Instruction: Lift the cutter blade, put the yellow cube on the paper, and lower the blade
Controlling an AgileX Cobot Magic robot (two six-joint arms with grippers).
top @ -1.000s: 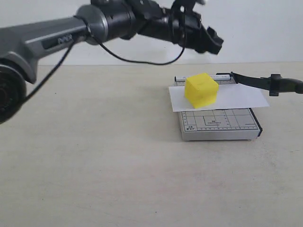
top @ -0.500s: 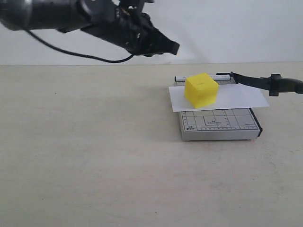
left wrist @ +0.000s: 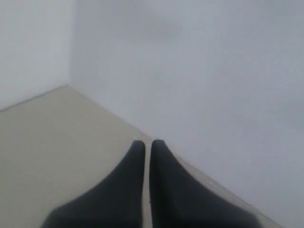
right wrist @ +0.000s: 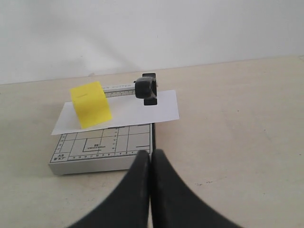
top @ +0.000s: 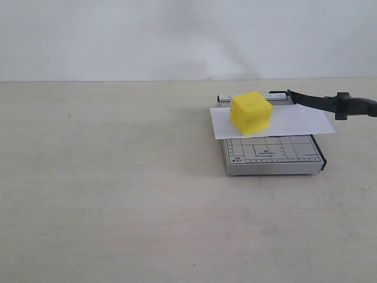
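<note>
The yellow cube (top: 250,112) rests on the white paper (top: 288,122), which lies across the grey gridded trimmer board (top: 271,155). The cutter blade (top: 318,101) slants up from its hinge at the board's far side, its thick black handle (top: 355,107) in the air past the right edge. Neither arm shows in the exterior view. In the right wrist view my right gripper (right wrist: 151,153) is shut and empty, just short of the board (right wrist: 99,147), facing the cube (right wrist: 91,103), the paper (right wrist: 142,108) and the handle (right wrist: 146,88). My left gripper (left wrist: 147,141) is shut on nothing, pointing at a bare wall.
The beige tabletop (top: 118,177) stretches left of and in front of the board. A white wall (top: 177,35) stands behind the table. The left wrist view holds only the table edge (left wrist: 47,142) and a wall corner.
The left arm, above and left of the cube a second ago, has swung back leftward and left the exterior view. The cube, paper and blade have not moved.
</note>
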